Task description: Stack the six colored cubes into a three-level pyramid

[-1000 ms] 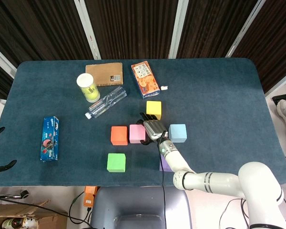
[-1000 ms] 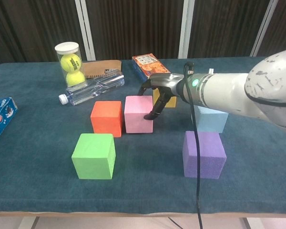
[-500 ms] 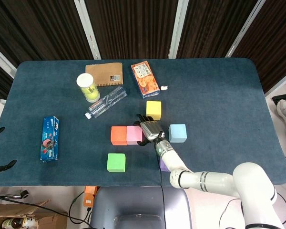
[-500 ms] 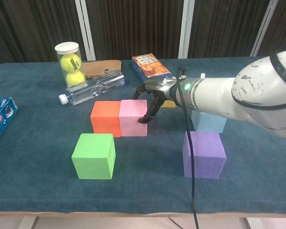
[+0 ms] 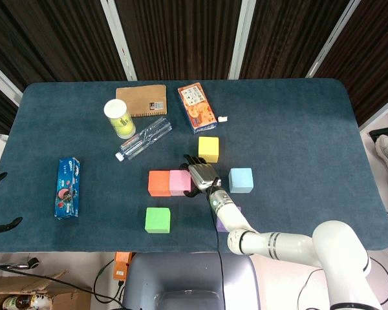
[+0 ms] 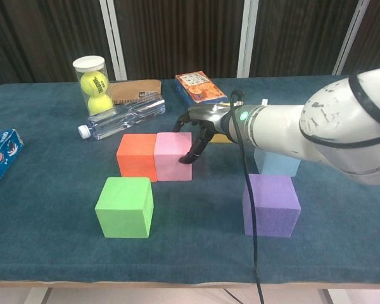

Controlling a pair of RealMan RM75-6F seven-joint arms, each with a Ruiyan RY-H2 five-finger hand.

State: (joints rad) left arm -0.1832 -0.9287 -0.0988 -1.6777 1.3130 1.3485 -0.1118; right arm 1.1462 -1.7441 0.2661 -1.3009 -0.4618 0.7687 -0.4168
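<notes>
Where the fingers press — pink cube's right face, beside orange cube.

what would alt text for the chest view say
The right robot hand presses its fingertips against the pink cube, which touches the orange cube on a blue table. Green, purple and light blue cubes sit apart.

A table with a dark teal felt-like cover and rounded corners fills most of the head view, standing before a wall of dark ribbed panels split by slanting pale strips. Below its near edge lie a pale floor, cables and a cardboard box at lower left. Lighting is even, without hard shadows.
</notes>
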